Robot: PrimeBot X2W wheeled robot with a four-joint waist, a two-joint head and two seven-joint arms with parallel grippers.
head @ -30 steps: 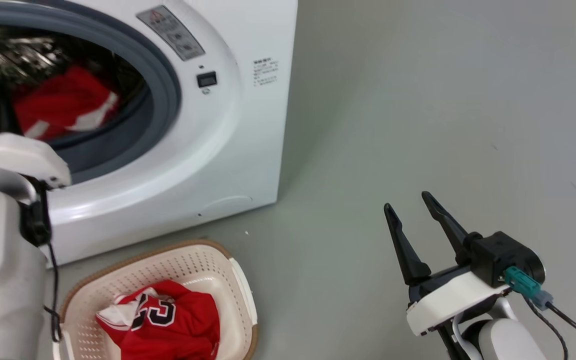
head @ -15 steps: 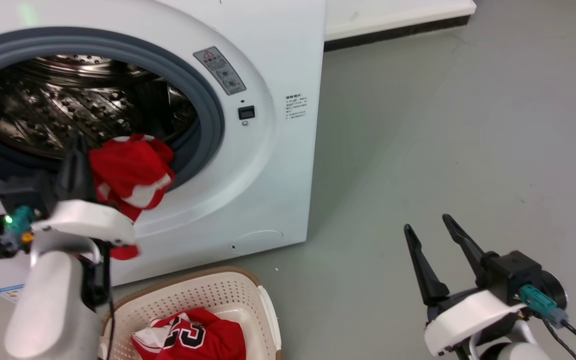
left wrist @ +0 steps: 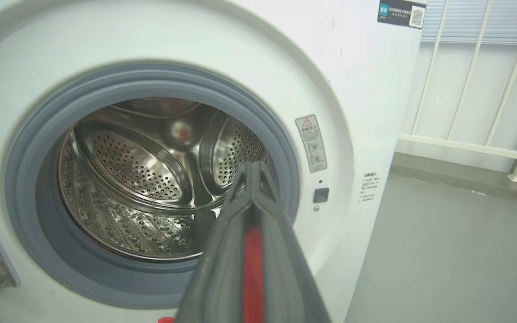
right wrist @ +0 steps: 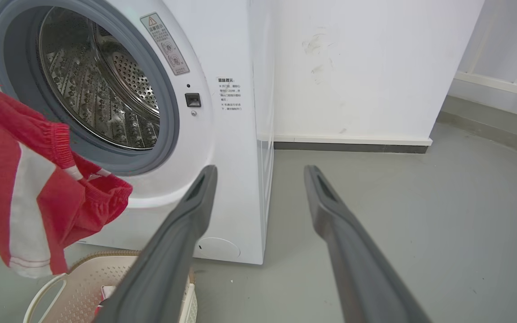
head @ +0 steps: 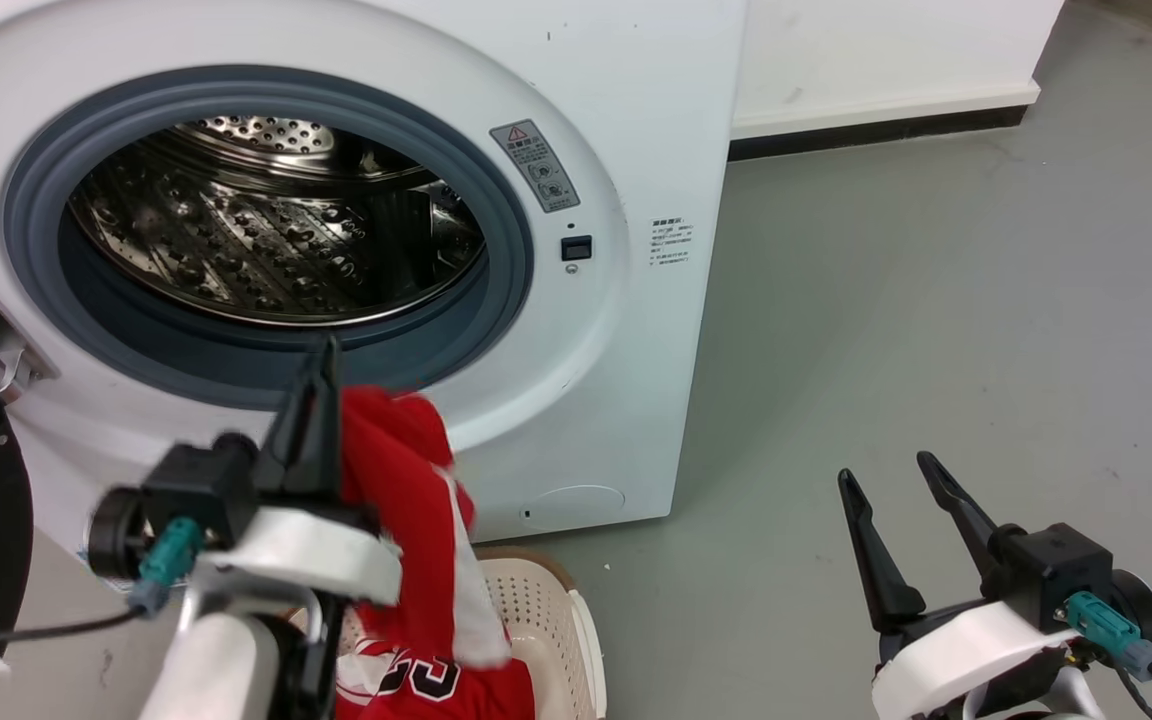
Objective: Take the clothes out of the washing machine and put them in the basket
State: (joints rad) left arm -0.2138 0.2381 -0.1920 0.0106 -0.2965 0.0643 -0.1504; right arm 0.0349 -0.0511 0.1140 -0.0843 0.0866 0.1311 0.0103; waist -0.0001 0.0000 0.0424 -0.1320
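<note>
Head view, change: the camera has swung since half a second ago, so the frame itself has shifted. Apart from that, the red garment [head: 406, 500], then at the porthole's lip, now hangs outside the washing machine [head: 616, 380], below its grey seal [head: 514, 250].
Left hand [head: 324, 360]: fingers pressed together on the red garment. The left wrist view shows a red strip [left wrist: 252, 269] pinched between them.
Garment and hand: the cloth drops from the fingers on their right side. Its lower end is over the basket [head: 531, 620], perhaps touching the numbered jersey [head: 436, 690] there; blur hides the contact.
Right hand [head: 884, 467]: fingers spread apart, well above the grey floor [head: 936, 300], well to the right of the machine.
Basket: on the floor just before the machine, holding the numbered jersey.
Materials: perforated shiny steel drum [head: 266, 240]; smooth white casing; cream perforated plastic with a brown woven-look rim; soft red fabric with a white stripe and elastic edge.
</note>
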